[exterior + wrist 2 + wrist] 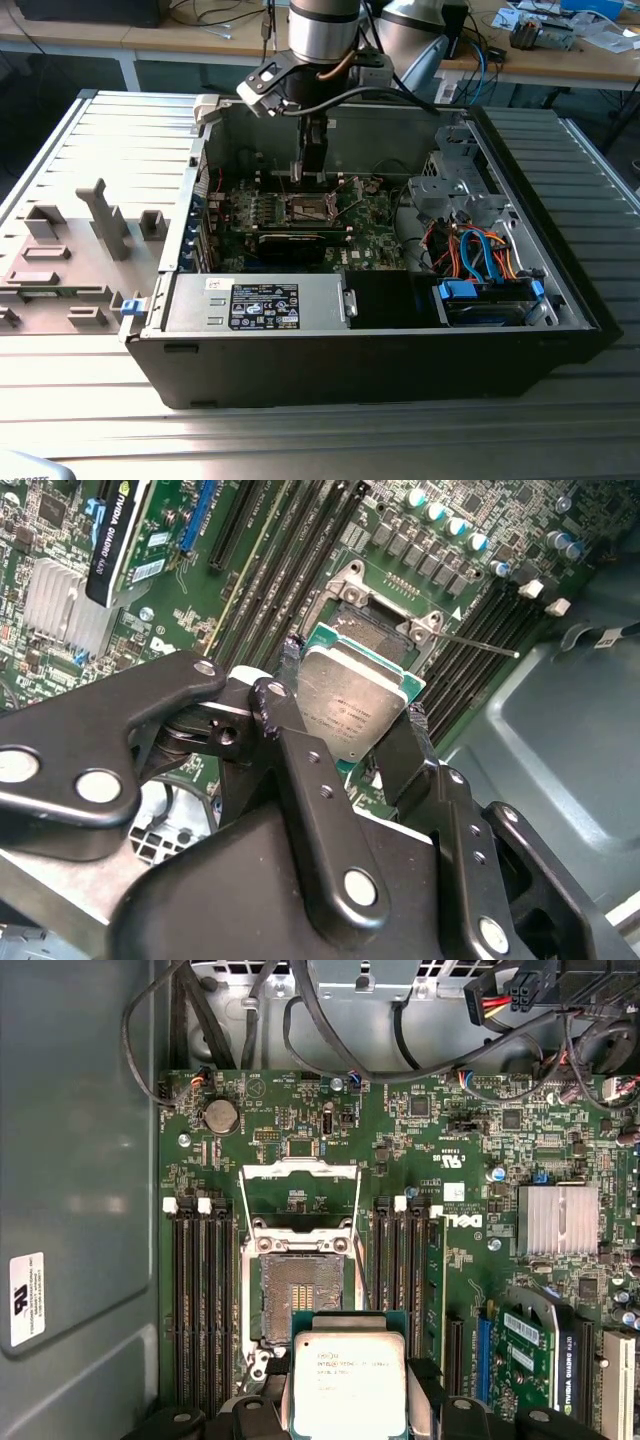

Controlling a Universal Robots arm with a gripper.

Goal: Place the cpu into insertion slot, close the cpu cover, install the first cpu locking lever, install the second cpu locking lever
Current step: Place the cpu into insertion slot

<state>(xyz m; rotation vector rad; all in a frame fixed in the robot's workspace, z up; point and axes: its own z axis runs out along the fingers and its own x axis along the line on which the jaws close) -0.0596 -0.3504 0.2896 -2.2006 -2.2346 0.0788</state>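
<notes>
**Exterior view: tool down inside the open case**

The computer case lies on the counter. Under the tool is the motherboard. Its insertion slot sits bare just ahead of the fingertips, and the cpu cover stands raised beyond that. In both wrist views the tool is clamped on the cpu by two opposite edges, metal top showing. The chip looks thin, stiff and light. Its contact side is probably delicate, so the edges suit a grip. How far it hangs above the slot is hard to judge.
</notes>
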